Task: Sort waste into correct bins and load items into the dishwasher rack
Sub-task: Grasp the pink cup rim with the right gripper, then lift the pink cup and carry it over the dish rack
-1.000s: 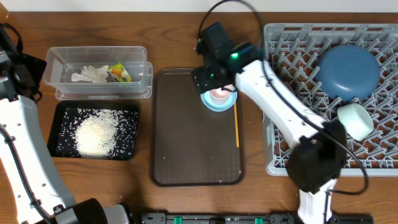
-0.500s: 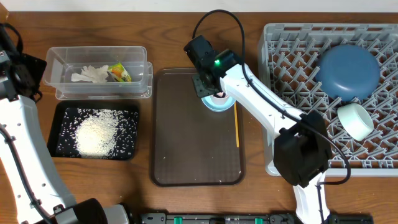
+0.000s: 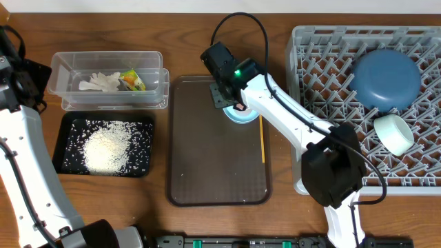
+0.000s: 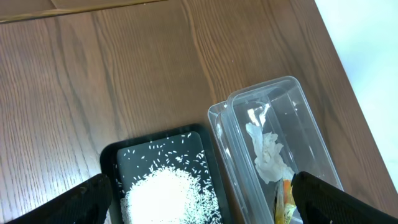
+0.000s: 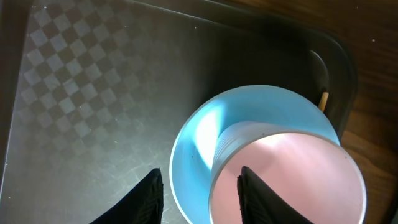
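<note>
The small pink cup (image 5: 292,180) stands in the small light-blue dish (image 5: 202,134) at the brown serving tray's back right (image 3: 242,110). My right gripper (image 5: 199,193) is open low over them, one finger left of the dish rim, one inside the cup (image 3: 229,96). The dark-blue plate (image 3: 386,77) and the mint-white bowl (image 3: 394,133) lie in the grey rack (image 3: 324,62). The tissue (image 3: 100,83) and wrapper (image 3: 133,80) are in the clear tub (image 3: 62,65). Rice (image 3: 107,146) fills the black tray (image 3: 67,124). My left gripper (image 4: 199,193) is open, high above tub and tray.
The brown serving tray (image 3: 213,158) lies mid-table. A thin yellow stick (image 3: 262,138) lies along its right edge, beside the rack. The left arm (image 3: 21,138) stands along the table's left edge.
My right gripper has moved down a little, at the cup's left edge. The left arm, cup and dish have not moved.
</note>
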Robot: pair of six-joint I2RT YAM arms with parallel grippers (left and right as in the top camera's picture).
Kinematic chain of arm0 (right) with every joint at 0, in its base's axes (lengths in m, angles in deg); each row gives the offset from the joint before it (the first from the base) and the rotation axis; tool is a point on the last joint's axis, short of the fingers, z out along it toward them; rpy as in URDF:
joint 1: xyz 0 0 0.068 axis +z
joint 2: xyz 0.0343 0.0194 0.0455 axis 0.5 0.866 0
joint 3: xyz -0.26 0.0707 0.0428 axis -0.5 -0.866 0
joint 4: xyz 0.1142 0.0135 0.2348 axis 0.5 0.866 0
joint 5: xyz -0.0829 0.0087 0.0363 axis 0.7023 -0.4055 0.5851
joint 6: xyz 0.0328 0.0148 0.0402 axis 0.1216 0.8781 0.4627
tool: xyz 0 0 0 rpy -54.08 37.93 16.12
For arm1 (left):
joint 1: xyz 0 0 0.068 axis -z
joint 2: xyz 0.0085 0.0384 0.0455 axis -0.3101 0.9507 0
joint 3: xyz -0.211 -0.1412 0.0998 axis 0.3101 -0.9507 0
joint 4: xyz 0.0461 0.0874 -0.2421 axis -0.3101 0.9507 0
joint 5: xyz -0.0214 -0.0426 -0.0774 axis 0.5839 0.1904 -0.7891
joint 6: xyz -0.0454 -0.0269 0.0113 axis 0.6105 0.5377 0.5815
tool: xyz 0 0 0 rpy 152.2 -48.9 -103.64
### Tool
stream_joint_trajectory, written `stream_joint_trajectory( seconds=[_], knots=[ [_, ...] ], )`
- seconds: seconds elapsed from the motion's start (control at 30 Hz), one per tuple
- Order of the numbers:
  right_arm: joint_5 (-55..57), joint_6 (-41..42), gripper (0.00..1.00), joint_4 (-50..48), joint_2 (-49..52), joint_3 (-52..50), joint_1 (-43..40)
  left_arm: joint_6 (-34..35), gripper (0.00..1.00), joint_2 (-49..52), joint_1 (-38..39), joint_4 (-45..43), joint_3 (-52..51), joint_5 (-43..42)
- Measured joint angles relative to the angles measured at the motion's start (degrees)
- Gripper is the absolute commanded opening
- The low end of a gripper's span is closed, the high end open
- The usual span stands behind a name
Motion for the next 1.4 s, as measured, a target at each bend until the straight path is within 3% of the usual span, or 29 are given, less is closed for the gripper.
stream_joint_trajectory(
  seconds=[0.3,0.6,1.03,1.4],
  knots=[
    [0.2,1.5,0.34,1.9,1.2,-0.3,0.0,0.0,0.95,0.0,0.0,0.0,0.0,0.0],
    [0.2,2.4,0.27,3.2,1.3,-0.3,0.0,0.0,0.95,0.0,0.0,0.0,0.0,0.0],
    [0.2,4.0,0.01,3.3,1.3,-0.3,0.0,0.0,0.95,0.0,0.0,0.0,0.0,0.0],
    [-0.4,4.6,0.01,3.8,1.0,-0.3,0.0,0.0,0.95,0.0,0.0,0.0,0.0,0.0]
  ],
)
